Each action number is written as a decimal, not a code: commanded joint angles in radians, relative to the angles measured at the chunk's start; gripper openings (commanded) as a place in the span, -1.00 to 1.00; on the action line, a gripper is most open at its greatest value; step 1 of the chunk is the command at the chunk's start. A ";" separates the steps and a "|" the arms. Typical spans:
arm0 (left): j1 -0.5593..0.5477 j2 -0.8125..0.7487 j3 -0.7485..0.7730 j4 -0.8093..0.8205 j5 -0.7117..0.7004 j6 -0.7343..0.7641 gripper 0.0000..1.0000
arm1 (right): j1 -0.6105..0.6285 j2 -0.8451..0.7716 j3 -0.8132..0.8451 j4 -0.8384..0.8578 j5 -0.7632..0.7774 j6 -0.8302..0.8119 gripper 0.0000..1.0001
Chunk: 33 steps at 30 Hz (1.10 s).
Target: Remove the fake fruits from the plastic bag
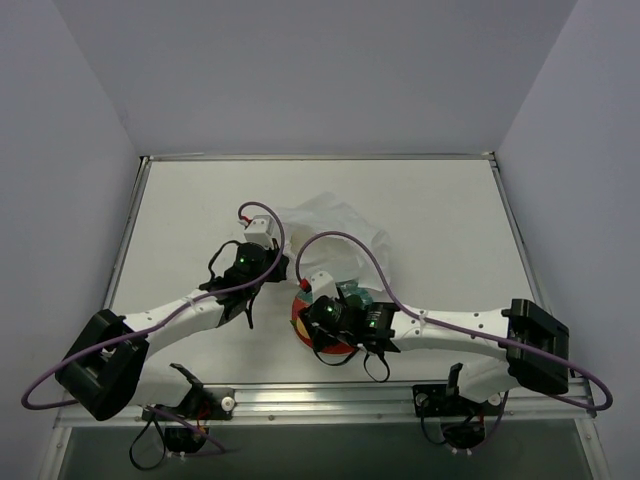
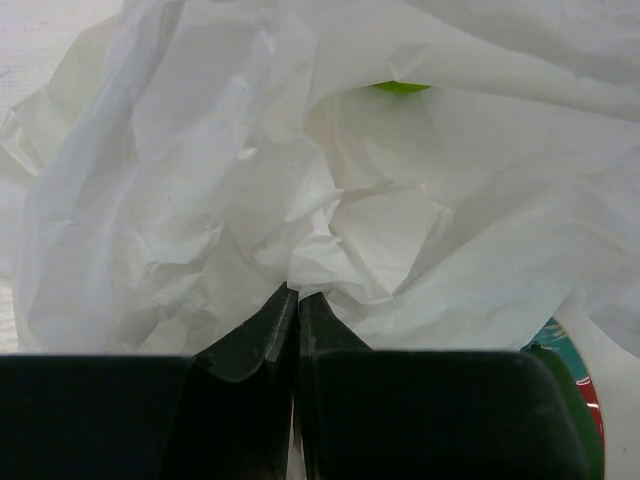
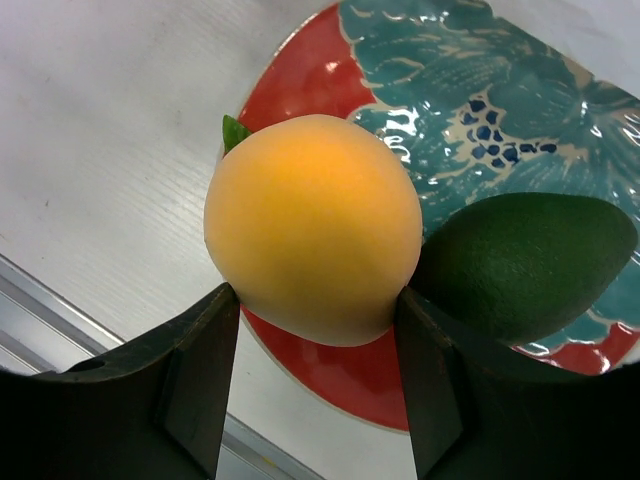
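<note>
Twice over, gripping. Clamping the right gripper at a middling spread around the round orange-yellow fruit, pressing one finger against each flank and holding it over the red near rim of the plate; not able to tell whether resting on that rim or hanging just above it. Seeing the dark green oval fruit lying on the plate's teal middle, touching the orange-yellow one close by the right-hand finger. Pinching a fold of the plastic bag with the left gripper, jaws pressed tight together on the wrinkled film, with the bag crumpled on the table and billowing away beyond the fingertips. Glimpsing a sliver of bright green fruit deep in the bag's folds, well past the left gripper.
</note>
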State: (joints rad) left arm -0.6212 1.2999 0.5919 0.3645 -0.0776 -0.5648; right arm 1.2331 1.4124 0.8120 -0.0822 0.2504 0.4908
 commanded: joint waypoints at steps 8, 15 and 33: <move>0.006 -0.010 0.019 0.040 0.006 -0.017 -0.95 | 0.006 -0.070 -0.013 -0.022 0.053 0.035 0.50; 0.006 -0.010 0.020 0.042 0.010 -0.018 -0.95 | 0.005 -0.101 0.075 -0.021 0.046 -0.009 0.61; 0.005 -0.011 0.017 0.057 0.044 -0.030 -0.95 | -0.317 0.111 0.251 0.142 0.099 -0.268 -0.63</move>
State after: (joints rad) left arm -0.6212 1.2999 0.5919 0.3748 -0.0483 -0.5812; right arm 0.9466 1.4441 1.0103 0.0120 0.3359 0.3199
